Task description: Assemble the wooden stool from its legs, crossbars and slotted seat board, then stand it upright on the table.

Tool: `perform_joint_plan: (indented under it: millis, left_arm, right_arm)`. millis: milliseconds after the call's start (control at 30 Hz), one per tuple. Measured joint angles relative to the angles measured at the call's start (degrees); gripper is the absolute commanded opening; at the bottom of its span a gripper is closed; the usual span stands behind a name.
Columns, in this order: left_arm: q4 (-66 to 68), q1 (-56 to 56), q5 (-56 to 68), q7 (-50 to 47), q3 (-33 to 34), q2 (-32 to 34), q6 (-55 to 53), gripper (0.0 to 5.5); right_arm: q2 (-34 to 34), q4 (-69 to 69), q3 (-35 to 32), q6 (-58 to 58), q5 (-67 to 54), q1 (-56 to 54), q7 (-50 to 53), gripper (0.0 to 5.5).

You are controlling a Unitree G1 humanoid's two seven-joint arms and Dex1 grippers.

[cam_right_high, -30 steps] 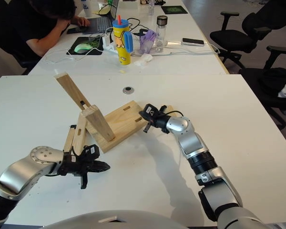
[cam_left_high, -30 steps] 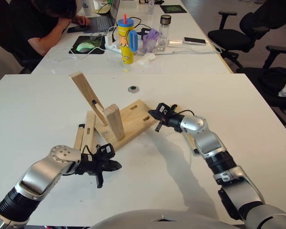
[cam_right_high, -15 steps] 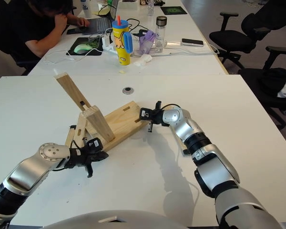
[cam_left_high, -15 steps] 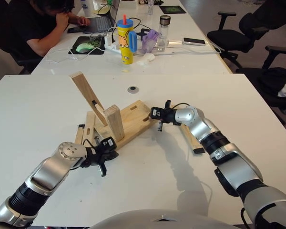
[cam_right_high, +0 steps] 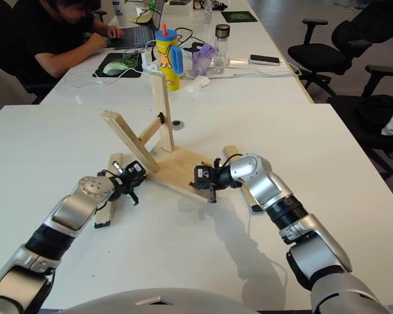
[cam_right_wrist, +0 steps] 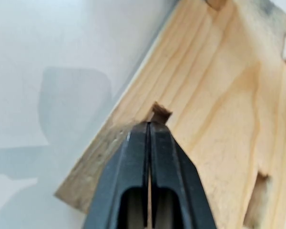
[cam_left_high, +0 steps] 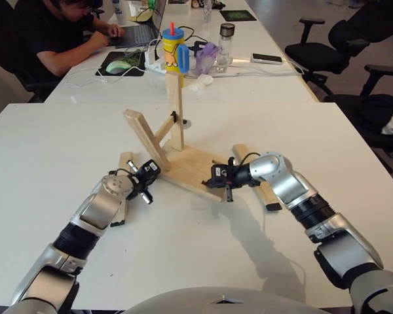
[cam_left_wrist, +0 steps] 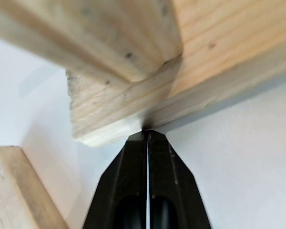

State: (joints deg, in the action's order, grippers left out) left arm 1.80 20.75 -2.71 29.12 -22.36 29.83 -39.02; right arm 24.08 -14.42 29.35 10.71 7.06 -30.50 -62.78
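Observation:
The slotted seat board [cam_left_high: 191,165] lies on the white table with two legs in it. One leg [cam_left_high: 175,108] stands upright, the other [cam_left_high: 143,134] leans away, and a short crossbar [cam_left_high: 162,127] joins them. My left gripper [cam_left_high: 147,180] is shut, its tips [cam_left_wrist: 147,131] touching the board's left corner next to the leaning leg's foot. At the board's near right edge my right gripper [cam_left_high: 223,182] is shut, its tips [cam_right_wrist: 148,123] pressed on the board [cam_right_wrist: 214,95] beside a slot. A loose leg [cam_left_high: 270,196] lies under the right arm, another [cam_right_high: 103,212] under the left.
The far table holds a yellow cup [cam_left_high: 173,55], a bottle [cam_left_high: 226,39], a phone [cam_left_high: 267,57] and cables; a person works at a laptop there. Office chairs [cam_left_high: 327,49] stand to the right. The near table surface in front of the board is open.
The board with its legs has been swung round flat on the table. Both grippers have moved in against the board's edges, the left one forward, the right one nearer.

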Motion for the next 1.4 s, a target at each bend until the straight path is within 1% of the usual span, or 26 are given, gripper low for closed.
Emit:
perform_joint_plan:
  millis: [100,200,367,467,500,533,567,633,700,733,800,833,867,900,1000,1100,1200,1333,1400]
  left_arm:
    - [5.4,3.4,-0.8,-0.6,0.2,-3.0,1.4,0.02]
    - [8.9,5.7,-1.9,-0.8,0.2,-4.9,2.5,0.02]
    - [7.2,4.9,-2.0,0.4,0.7,-4.6,2.6,0.02]
    - [4.0,2.0,-1.1,-0.8,4.8,-4.5,2.6,0.02]
    - [2.6,1.1,-0.6,-1.7,6.7,-4.4,2.7,0.02]
    - [-0.5,-0.5,0.1,-3.1,9.8,-4.5,3.0,0.21]
    - [-3.2,-1.5,1.2,-4.2,12.5,-4.9,3.0,0.28]
    - [-10.6,-3.4,4.1,-7.1,19.9,-6.4,2.1,0.55]
    - [-16.1,-4.4,6.2,-9.8,25.8,-7.7,0.3,0.81]
    - [-19.6,-5.6,7.3,-11.9,30.3,-8.7,-0.8,0.88]
    - [-24.9,-9.3,8.7,-14.8,37.4,-9.7,-2.2,1.18]
    - [-26.3,-11.9,8.9,-15.7,40.0,-10.0,-2.2,1.34]
    - [-26.7,-14.7,9.3,-16.2,41.9,-10.5,-2.2,1.49]
    - [-26.8,-18.0,9.5,-16.7,43.5,-11.5,-2.3,1.62]
    - [-26.6,-22.9,11.3,-17.3,44.8,-13.6,-3.6,1.99]
    - [-25.4,-23.1,13.1,-17.8,45.0,-15.0,-6.8,2.45]
    - [-23.9,-23.1,14.1,-17.1,44.1,-14.8,-9.3,2.92]
    - [-22.2,-23.8,17.0,-14.1,42.5,-13.6,-14.2,2.92]
    - [-21.6,-24.3,17.6,-13.2,42.2,-13.0,-14.6,2.92]
  right_arm:
    - [-4.6,0.9,0.4,0.1,-1.9,1.9,1.6,0.00]
    - [-7.4,0.8,1.2,0.5,-1.9,2.3,3.7,0.00]
    - [-7.6,2.2,0.9,-0.1,-0.6,3.0,8.3,0.00]
    - [-6.4,9.5,-3.1,0.9,-0.3,6.2,13.2,0.00]
    - [-6.3,12.7,-4.8,1.4,-1.0,7.1,14.3,0.00]
    - [-6.5,17.7,-7.0,3.3,-2.1,8.3,15.8,0.00]
    - [-6.8,21.1,-8.4,4.9,-3.6,9.3,16.7,0.00]
    - [-8.6,27.6,-11.1,9.6,-6.5,12.1,19.4,0.00]
    - [-10.6,29.1,-12.7,13.8,-8.0,13.8,22.7,0.00]
    - [-12.0,29.2,-14.0,16.7,-8.0,15.0,25.8,0.00]
    - [-14.3,28.9,-16.7,21.6,-8.7,16.6,30.3,0.00]
    - [-14.9,28.5,-17.8,23.0,-8.9,17.3,31.8,0.00]
    - [-15.3,28.1,-18.9,24.4,-10.3,17.8,32.6,0.20]
    - [-16.0,27.6,-20.5,25.8,-11.3,18.0,33.4,0.28]
    - [-16.6,27.2,-24.2,26.4,-14.9,17.8,34.3,0.65]
    - [-16.4,26.9,-26.9,26.4,-16.6,17.7,35.4,1.13]
    - [-15.7,26.6,-27.5,26.9,-16.9,17.7,35.9,1.18]
    - [-15.3,26.9,-27.7,27.3,-17.7,17.7,36.5,1.18]
    - [-14.8,27.0,-27.9,27.2,-17.6,17.7,37.2,1.18]
